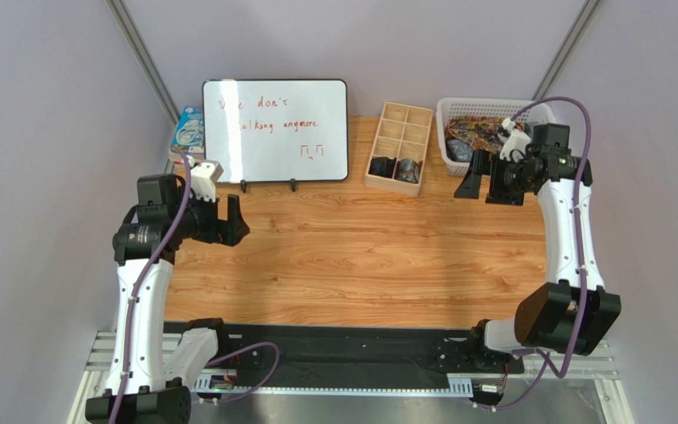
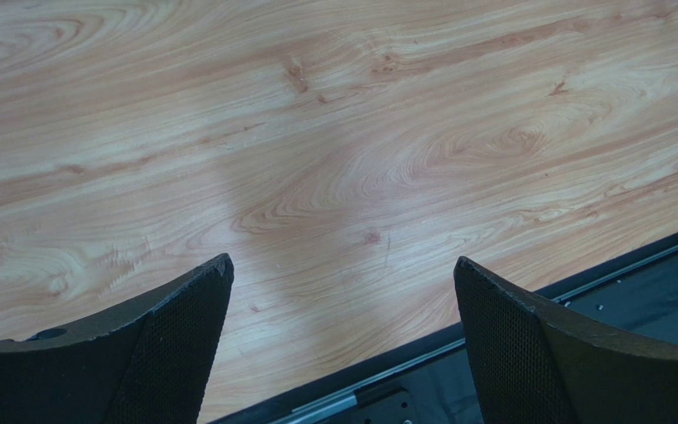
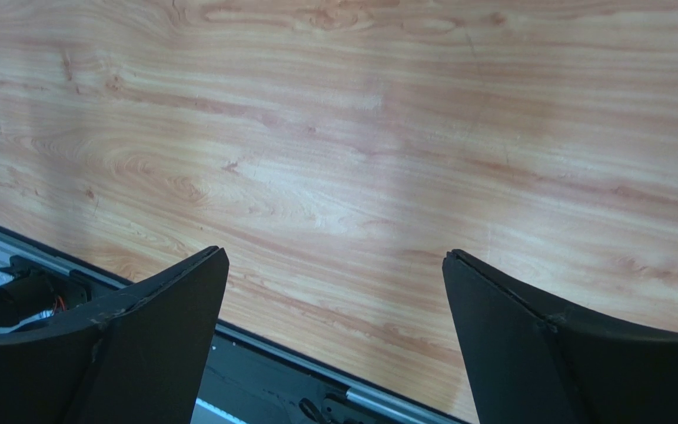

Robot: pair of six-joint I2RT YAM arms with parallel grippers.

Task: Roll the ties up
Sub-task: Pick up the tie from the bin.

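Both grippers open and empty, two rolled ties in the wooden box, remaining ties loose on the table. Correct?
No. The remaining ties lie in the basket, not on the table; the top view shows it. Left gripper and right gripper are open and empty; two rolled ties sit in the box.

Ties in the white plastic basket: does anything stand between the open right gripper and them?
Nothing visible does. The right gripper hangs open by the near wall of the white plastic basket; the patterned fabric ties lie uncovered inside. Only that wall must be reached over.
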